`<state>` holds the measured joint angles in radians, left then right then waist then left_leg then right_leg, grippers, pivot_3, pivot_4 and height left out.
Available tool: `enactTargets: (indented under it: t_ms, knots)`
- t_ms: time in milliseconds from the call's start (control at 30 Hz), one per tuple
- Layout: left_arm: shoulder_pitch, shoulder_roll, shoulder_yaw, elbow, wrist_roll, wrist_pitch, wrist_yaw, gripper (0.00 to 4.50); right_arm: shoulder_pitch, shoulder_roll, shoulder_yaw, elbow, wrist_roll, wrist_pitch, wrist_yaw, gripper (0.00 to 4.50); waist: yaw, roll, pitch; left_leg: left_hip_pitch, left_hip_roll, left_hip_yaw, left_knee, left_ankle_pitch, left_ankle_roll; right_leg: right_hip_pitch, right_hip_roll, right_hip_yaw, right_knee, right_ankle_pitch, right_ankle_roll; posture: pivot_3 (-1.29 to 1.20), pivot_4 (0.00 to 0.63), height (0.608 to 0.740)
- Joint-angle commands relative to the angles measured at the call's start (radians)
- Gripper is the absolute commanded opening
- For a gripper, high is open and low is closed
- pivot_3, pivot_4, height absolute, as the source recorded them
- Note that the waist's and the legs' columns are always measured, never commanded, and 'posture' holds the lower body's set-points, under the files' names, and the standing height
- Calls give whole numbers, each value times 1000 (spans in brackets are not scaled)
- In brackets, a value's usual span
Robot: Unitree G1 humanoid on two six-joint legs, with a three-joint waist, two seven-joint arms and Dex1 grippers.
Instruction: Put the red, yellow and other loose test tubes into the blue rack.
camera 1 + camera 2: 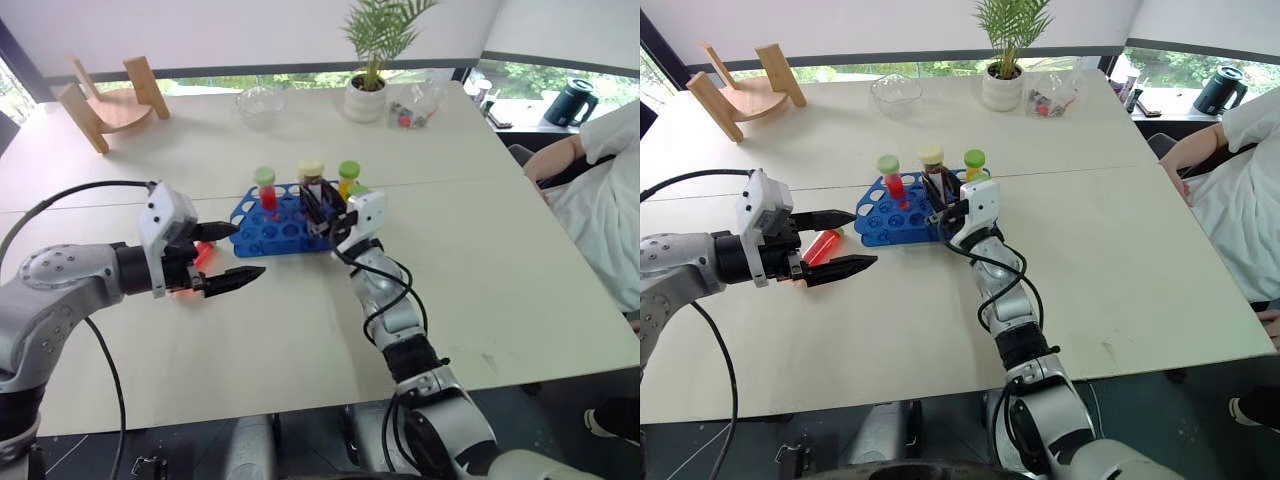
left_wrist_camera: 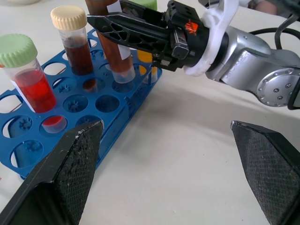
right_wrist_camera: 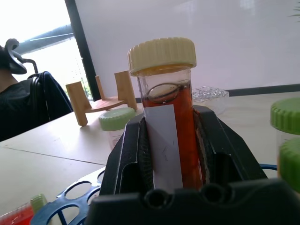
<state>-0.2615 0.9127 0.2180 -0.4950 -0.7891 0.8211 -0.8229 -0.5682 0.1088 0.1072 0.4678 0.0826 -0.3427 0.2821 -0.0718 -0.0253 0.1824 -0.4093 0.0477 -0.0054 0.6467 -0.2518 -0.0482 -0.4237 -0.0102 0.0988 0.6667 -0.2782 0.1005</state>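
Left eye view: the blue rack (image 1: 275, 222) stands near the middle of the pale counter (image 1: 520, 290), well clear of every edge, with bare surface open toward the near edge and to the right. The right pincer (image 1: 318, 208) is at the rack's right end, clamped on a dark brown tube with cream cap (image 1: 311, 178) held upright over the rack holes. A red tube with green cap (image 1: 266, 190) stands in the rack, and a yellow-orange tube with green cap (image 1: 347, 178) rises behind the right pincer, its lower part hidden. The left pincer (image 1: 228, 255) hovers just left of the rack, its two black fingers wide apart with nothing between them. A person's arm and white sleeve (image 1: 600, 190) reach in at the right edge.

Right eye view: a loose red tube (image 1: 820, 245) lies on the counter between the left pincer's fingers and partly hidden by them. Far off stand a potted plant (image 1: 1007, 60), a glass bowl (image 1: 895, 95) and a wooden stand (image 1: 740, 90).

Left wrist view: another brown tube with cream cap (image 2: 75, 47) stands in the rack beside the held one.

Right wrist view: the held tube's white label (image 3: 164, 145) faces the camera; its bottom is hidden.
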Motion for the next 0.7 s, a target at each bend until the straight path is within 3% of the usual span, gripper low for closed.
enactTargets:
  t_ms: [33,700]
  knots:
    - [-18,8,21,-31,-9,-2,9,4500,-29,21,-6,22,-1,-47,-6,846,0,0,0,0,0,0,0,0,0,0,0,0,0,0,0,0,150,740]
    - [-9,7,24,-42,-15,-3,20,4500,17,44,30,17,-6,-55,34,846,0,0,0,0,0,0,0,0,0,0,0,0,1,0,0,0,150,740]
